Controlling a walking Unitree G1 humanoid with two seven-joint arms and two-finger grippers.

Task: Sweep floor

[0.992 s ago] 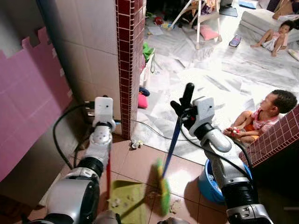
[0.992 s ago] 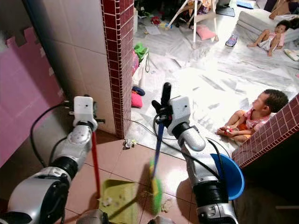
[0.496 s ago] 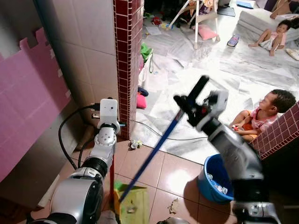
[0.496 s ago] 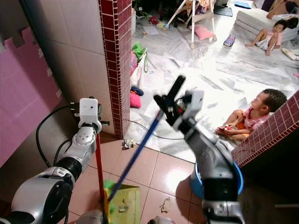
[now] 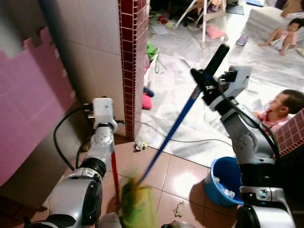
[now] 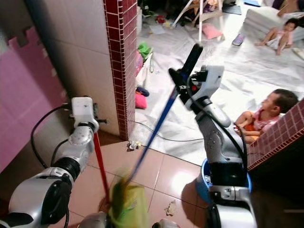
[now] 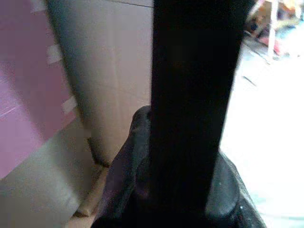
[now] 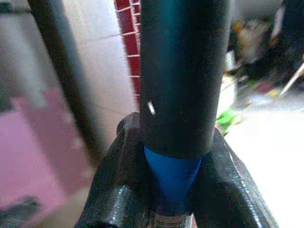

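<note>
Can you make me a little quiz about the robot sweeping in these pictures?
1. True or false: the right gripper holds the blue broom handle.
2. Which colour is the dustpan handle at the left gripper? A red, B white, C black.
3. Fill in: the blue bucket stands on the floor beside the robot's ____ arm.

Key: 1 true. 2 A. 3 right.

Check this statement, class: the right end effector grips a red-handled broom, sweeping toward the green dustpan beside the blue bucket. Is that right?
One detail is wrong. The right end effector grips a blue-handled broom, as the left eye view shows. It sweeps toward the green dustpan beside the blue bucket.
</note>
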